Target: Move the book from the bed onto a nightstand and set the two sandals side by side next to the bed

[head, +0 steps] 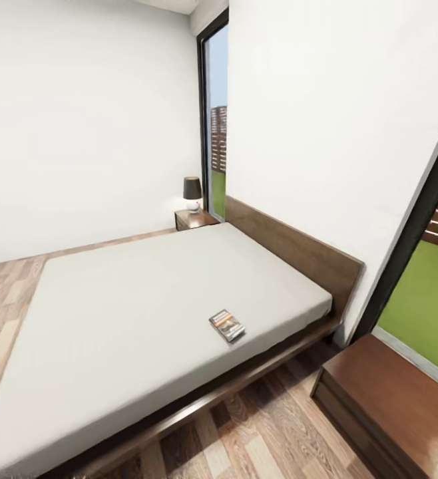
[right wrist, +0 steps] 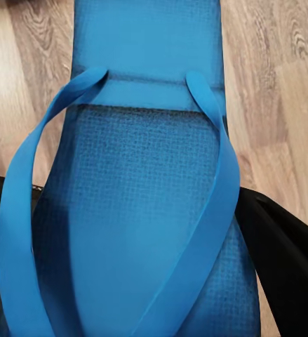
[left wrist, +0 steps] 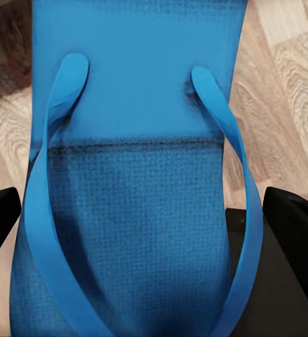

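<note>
Head view is showing the small dark paperback book with orange band [head: 227, 325] lying on the light grey mattress of the dark wooden bed [head: 146, 299], near its right edge. Each wrist view: black end effector fingers [left wrist: 294, 232] [right wrist: 280, 239] are gripping a bright blue flat sandal [left wrist: 136, 175] [right wrist: 150, 210] over the brown wood-plank floor [left wrist: 287, 77].

textured blue sandal [left wrist: 136, 232], wood-plank floor [head: 272, 426]
</note>
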